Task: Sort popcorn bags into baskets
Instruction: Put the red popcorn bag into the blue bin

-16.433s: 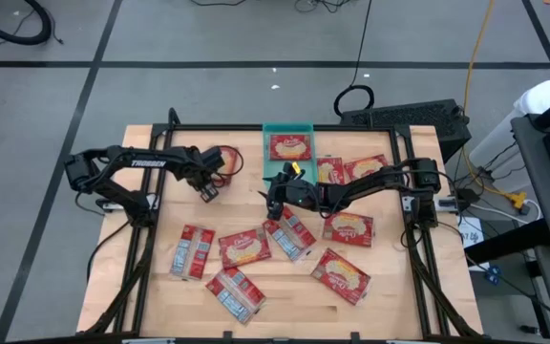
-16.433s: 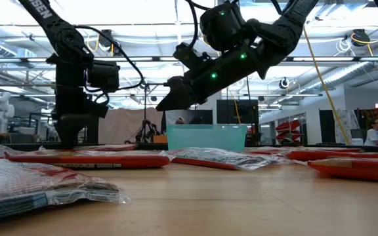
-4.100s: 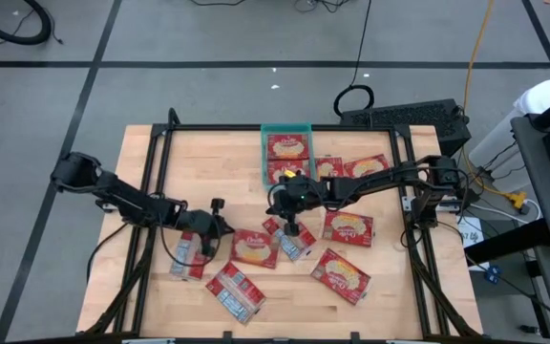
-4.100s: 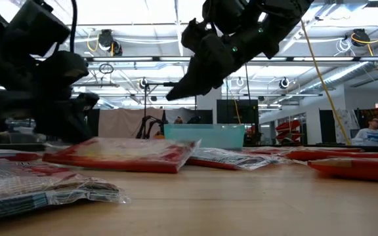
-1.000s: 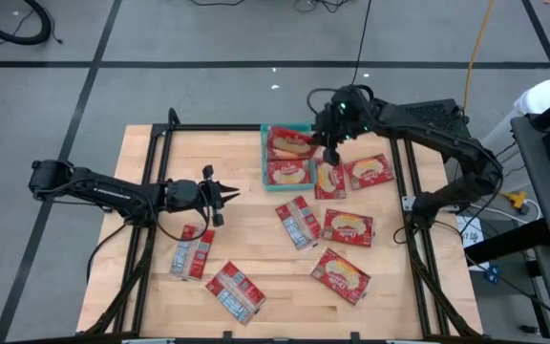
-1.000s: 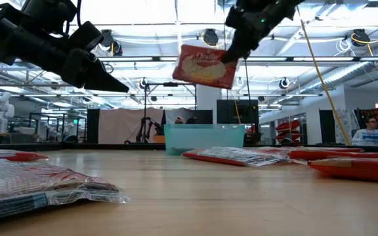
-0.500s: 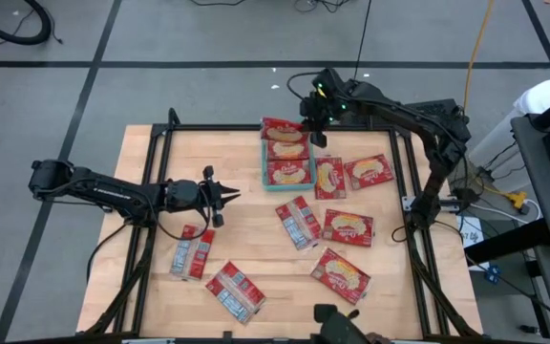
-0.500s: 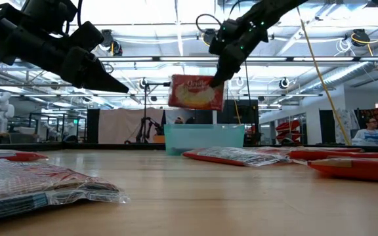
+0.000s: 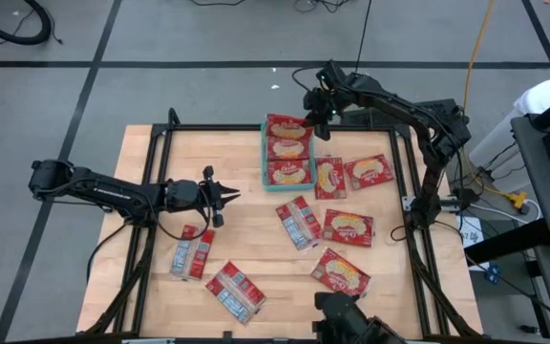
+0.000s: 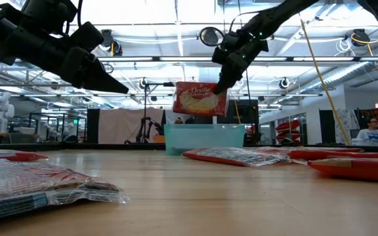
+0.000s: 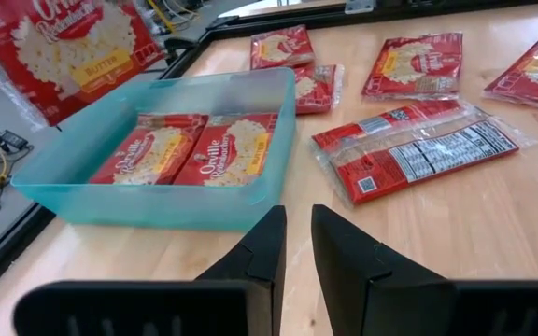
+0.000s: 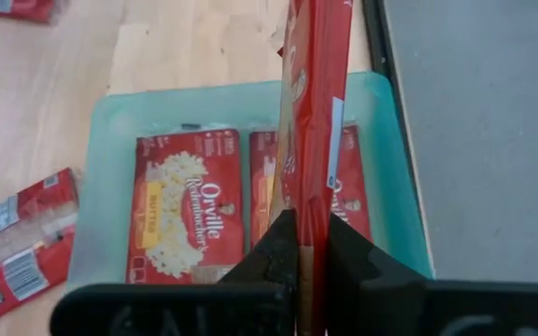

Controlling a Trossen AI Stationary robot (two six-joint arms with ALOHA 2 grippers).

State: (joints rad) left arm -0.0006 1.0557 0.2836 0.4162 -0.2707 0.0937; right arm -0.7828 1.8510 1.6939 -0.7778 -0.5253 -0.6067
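Two bags (image 9: 289,160) lie in the tray (image 9: 264,162), a third (image 9: 286,126) hangs above it pinched in the right pincer (image 9: 319,117) (left pincer (image 9: 220,194) nearly closed, empty), and seven wait on the table (image 9: 141,277).

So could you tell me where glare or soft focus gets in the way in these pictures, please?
Low view: bright ceiling lights wash out the top, and the nearest packet is soft. Left wrist view: its own fingers are blurred, the tray sharp. Right wrist view: the held bag shows edge-on only.
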